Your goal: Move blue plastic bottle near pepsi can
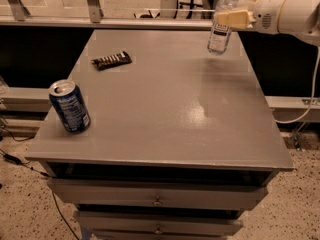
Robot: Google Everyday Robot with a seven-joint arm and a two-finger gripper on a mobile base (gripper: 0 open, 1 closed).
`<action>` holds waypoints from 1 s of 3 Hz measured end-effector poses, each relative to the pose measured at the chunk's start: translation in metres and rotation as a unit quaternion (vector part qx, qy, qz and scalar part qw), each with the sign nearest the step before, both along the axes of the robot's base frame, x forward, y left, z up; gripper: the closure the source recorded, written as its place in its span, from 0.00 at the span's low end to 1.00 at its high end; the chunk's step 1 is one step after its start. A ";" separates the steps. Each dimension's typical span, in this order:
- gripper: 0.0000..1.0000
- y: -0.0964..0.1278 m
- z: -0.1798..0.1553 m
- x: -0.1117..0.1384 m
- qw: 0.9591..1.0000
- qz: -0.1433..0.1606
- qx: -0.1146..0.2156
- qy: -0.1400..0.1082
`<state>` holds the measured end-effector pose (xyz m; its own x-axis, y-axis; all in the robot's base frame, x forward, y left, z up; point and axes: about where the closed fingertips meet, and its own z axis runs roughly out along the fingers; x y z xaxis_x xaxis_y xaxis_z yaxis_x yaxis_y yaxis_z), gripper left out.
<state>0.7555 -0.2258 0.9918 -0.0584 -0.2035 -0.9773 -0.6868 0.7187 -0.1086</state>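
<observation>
Tool point(222, 19) is clamping the blue plastic bottle point(218, 36) high on its body, far-right corner of worktop point(165, 114). Carry step is starting, by my reading. Pepsi can point(69, 107) is standing near-left, well apart; next move is calling for a long diagonal carry past snack bar point(111, 60)

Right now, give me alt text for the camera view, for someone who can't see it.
The robot's hand, at the upper right, grips the blue plastic bottle at the far right corner of a grey table. The pepsi can stands at the near left edge, a dark snack bar beyond it.
</observation>
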 end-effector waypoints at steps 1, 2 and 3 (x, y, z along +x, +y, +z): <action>1.00 0.000 0.000 0.000 1.000 0.000 0.000 0.000; 1.00 0.018 0.008 -0.006 1.000 0.015 0.016 -0.005; 1.00 0.061 0.035 -0.027 0.997 0.061 0.044 -0.024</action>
<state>0.7280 -0.1651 1.0271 0.0084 -0.1192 -0.9928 -0.7655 0.6381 -0.0831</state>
